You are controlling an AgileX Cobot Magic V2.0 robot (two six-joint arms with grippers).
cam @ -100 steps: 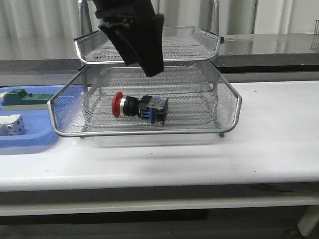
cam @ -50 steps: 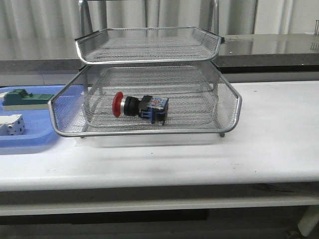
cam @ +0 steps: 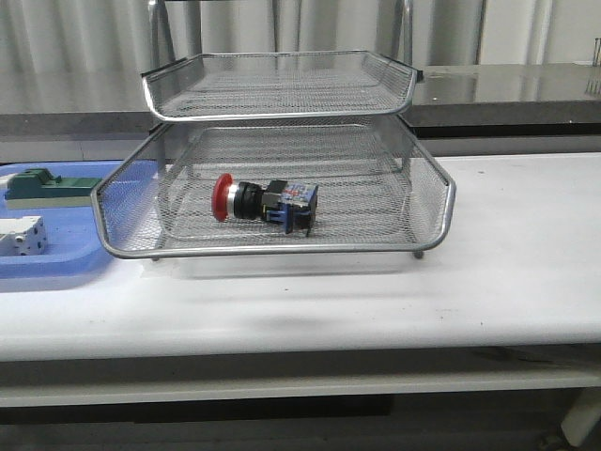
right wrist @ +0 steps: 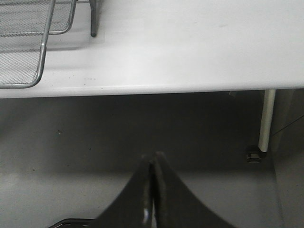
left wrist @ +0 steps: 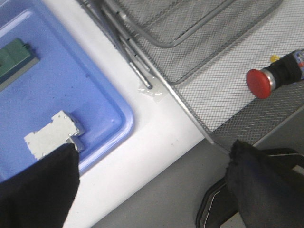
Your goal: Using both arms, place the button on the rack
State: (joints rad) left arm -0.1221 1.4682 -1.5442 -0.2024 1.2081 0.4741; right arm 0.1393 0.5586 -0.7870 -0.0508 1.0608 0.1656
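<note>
No text or labels — none legible anywhere.

The right gripper (right wrist: 153, 190) shows as two black fingers pressed together along a thin seam, with nothing between them, hanging over the grey floor (right wrist: 95, 142) off the edge of the table. The white table top (right wrist: 190, 42) fills the far part of the view, its rounded front edge running across. One corner of the wire-mesh rack (right wrist: 28, 47) is held up above the table, its chrome rim curving round the mesh, and a thin metal rack leg (right wrist: 93, 19) stands just beside it. A pale table leg (right wrist: 266, 118) drops to a dark foot on the floor.
</note>
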